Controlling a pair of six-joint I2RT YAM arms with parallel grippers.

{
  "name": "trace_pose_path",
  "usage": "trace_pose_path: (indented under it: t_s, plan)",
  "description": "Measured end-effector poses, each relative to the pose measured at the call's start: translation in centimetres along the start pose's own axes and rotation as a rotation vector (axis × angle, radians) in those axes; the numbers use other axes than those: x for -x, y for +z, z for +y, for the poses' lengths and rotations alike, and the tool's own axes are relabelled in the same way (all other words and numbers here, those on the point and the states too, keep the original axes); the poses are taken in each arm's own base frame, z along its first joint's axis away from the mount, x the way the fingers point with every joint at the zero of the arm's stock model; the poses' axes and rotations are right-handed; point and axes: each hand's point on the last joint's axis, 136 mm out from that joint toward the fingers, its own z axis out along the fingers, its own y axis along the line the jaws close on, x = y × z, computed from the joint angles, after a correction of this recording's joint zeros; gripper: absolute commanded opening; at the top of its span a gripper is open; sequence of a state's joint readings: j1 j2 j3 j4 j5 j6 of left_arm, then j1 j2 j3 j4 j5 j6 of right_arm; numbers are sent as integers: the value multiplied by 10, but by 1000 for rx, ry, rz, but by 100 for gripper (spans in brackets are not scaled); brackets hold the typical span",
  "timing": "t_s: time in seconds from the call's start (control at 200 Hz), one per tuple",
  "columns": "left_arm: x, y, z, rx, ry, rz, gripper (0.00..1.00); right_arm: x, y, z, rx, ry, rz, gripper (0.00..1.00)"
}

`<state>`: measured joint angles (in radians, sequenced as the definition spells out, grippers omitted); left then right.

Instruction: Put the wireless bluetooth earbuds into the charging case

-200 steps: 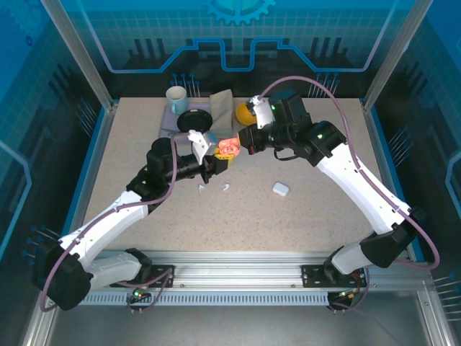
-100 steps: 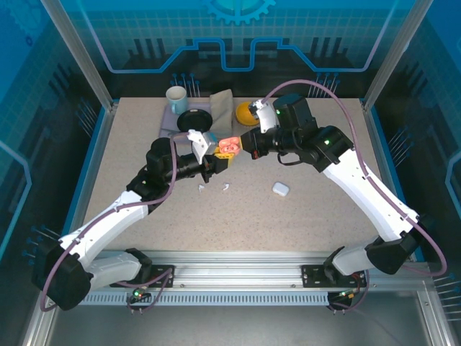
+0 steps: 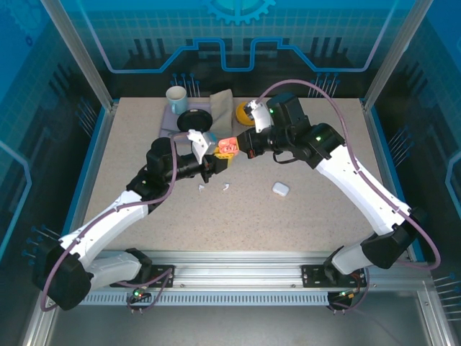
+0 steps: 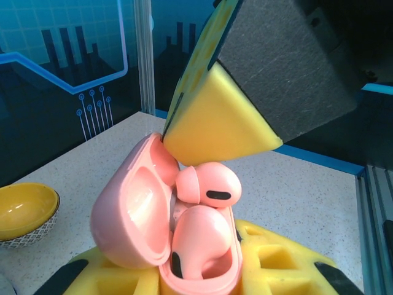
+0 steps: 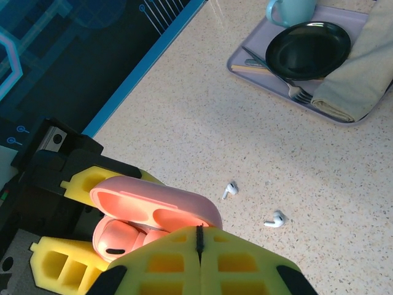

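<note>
Left wrist view: pink charging case clamped with its lid open, one earbud standing proud of its well.

Nearest, the left gripper (image 4: 199, 279) has its yellow pads closed on the base of the pink charging case (image 4: 132, 215), whose lid is hinged back to the left. The seated earbud (image 4: 199, 246) sits low in the near well. The second earbud (image 4: 209, 187) rides high above it, bulb tipped sideways, stem running down into the case and hidden. Directly over it hangs the right gripper (image 5: 198, 246), fingers pressed together and holding nothing; whether its tip touches the bud or stops just short I cannot tell. The push probably wants to go straight down along the stem, and the right arm is placed for it. Farther out lie the white earbuds (image 5: 230, 189) and the white case (image 3: 281, 189), with the yellow bowl (image 4: 24, 212) beyond.
</note>
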<state>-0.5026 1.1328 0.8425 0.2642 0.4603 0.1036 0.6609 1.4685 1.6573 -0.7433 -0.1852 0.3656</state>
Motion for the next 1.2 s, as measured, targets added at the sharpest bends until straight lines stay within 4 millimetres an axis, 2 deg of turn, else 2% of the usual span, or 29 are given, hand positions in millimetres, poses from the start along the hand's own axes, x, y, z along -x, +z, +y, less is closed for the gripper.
trace_pose_path:
  t_s: [0.25, 0.56, 0.825, 1.201]
  plan:
    - [1, 0, 0, 0, 2, -3, 0, 1, -3, -1, -10, -5, -8, 5]
    - [2, 0, 0, 0, 5, -9, 0, 8, -22, -3, -24, -3, -59, 5]
    - [2, 0, 0, 0, 5, -9, 0, 7, -20, 2, -5, -7, -51, 5]
    - [2, 0, 0, 0, 5, -8, 0, 6, -1, 4, 13, -8, -11, 5]
